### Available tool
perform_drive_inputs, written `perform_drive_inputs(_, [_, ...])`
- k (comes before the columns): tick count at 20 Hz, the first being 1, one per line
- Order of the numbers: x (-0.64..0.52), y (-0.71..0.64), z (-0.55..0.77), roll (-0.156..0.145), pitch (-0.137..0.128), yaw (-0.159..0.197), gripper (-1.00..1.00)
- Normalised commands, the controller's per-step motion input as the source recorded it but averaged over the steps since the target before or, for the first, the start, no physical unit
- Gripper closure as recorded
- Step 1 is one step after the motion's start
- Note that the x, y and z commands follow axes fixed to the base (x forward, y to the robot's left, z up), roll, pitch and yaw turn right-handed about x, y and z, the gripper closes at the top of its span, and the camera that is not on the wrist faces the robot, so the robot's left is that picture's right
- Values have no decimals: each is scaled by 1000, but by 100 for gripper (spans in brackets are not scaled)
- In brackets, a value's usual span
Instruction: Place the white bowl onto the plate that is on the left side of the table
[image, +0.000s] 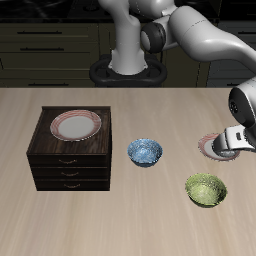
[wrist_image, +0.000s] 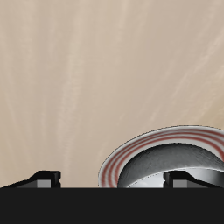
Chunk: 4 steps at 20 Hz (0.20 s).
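Observation:
The white bowl (wrist_image: 166, 171), small with a greyish-silver sheen, sits on the red-ringed plate (wrist_image: 131, 153) in the wrist view. In the exterior view this plate (image: 208, 145) lies on the table on the robot's left side and is partly covered by my gripper (image: 222, 148), which hides the bowl there. My gripper (wrist_image: 112, 179) is open with its fingers (wrist_image: 44, 178) wide apart, close above the plate. One finger stands over the bowl and the other over bare table beside the plate.
A dark wooden drawer cabinet (image: 70, 155) carries a second red-rimmed plate (image: 75, 125) on top. A blue-patterned bowl (image: 145, 152) stands mid-table. A larger green bowl (image: 206, 190) stands nearer the front edge, close to the gripper.

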Motion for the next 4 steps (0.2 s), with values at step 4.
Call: perform_drive_inputs(4, [-90,-93,361,-7,-65,-13,-100])
